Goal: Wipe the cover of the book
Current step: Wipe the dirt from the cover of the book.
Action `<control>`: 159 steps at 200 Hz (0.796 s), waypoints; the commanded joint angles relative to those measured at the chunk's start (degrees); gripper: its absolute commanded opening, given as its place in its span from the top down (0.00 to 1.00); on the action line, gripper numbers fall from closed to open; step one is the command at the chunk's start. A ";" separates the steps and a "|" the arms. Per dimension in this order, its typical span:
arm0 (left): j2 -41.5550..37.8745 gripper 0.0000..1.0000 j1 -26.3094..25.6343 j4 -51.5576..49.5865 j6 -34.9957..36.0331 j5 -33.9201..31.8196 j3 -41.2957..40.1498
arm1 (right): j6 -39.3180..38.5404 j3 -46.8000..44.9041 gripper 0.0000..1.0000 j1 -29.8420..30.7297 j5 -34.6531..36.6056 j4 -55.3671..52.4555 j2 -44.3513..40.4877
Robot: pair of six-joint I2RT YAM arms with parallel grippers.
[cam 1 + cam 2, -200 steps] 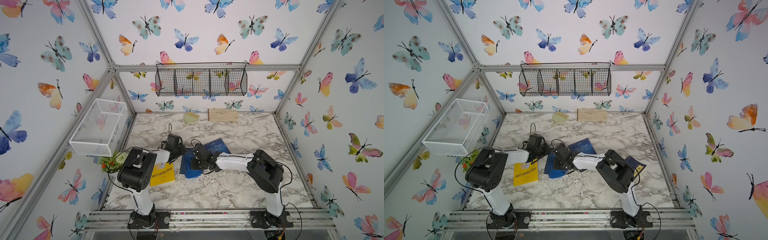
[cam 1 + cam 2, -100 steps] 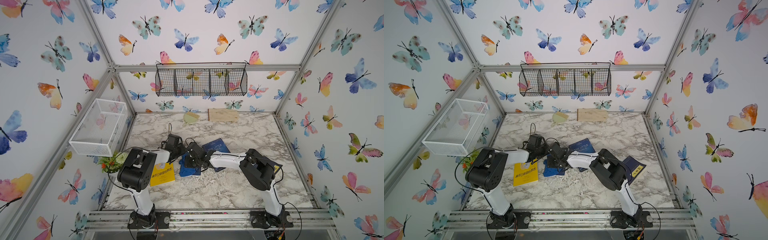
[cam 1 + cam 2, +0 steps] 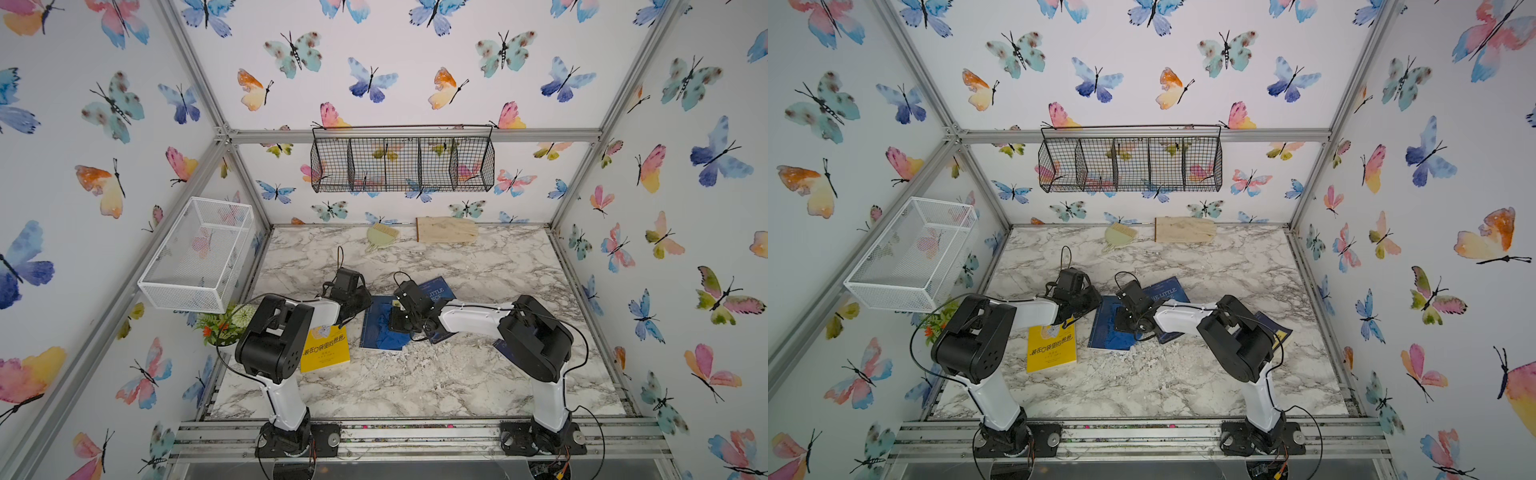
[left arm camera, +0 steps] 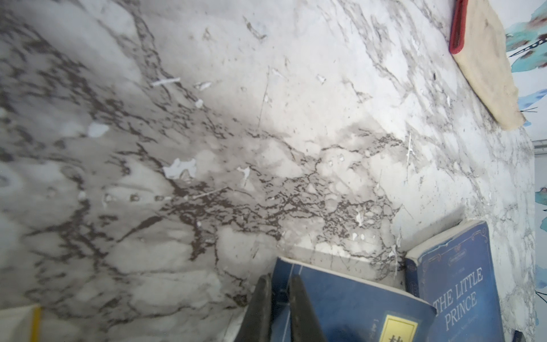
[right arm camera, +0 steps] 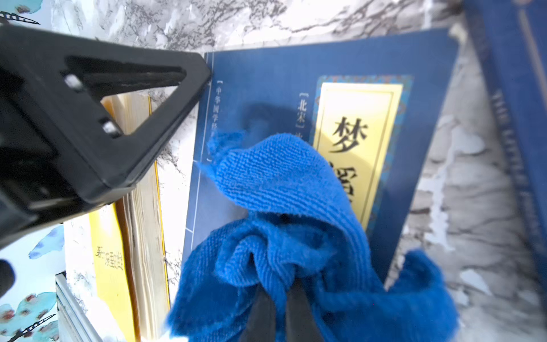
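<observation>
In both top views the dark blue book point(image 3: 374, 320) point(image 3: 1104, 328) with a yellow title label lies flat at mid-table. A bright blue cloth point(image 5: 281, 183) point(image 3: 390, 336) lies bunched on its cover point(image 5: 266, 83). My right gripper point(image 5: 279, 284) point(image 3: 401, 320) is shut on a fold of the cloth and holds it low over the cover. The left gripper point(image 4: 279, 281) point(image 3: 363, 301) is slightly open, with its tips resting on the book's point(image 4: 349, 299) far-left corner. Its black finger point(image 5: 118, 118) shows at that corner in the right wrist view.
A yellow book point(image 3: 324, 349) lies just left of the blue one and "The Little Prince" point(image 3: 436, 291) just right. Another book point(image 3: 1273, 330) sits under the right arm. A brush point(image 3: 380, 237) and a wooden board point(image 3: 446, 229) lie at the back edge. A white basket point(image 3: 199, 253) and a plant point(image 3: 220, 326) stand on the left.
My right gripper dragged the cloth to the left across the cover, then came back to the right. The left gripper stayed on the book's corner.
</observation>
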 commanded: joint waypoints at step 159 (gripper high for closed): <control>2.42 0.86 -0.19 -4.61 0.00 1.95 -1.47 | -2.27 0.27 0.99 5.20 5.23 -15.97 7.82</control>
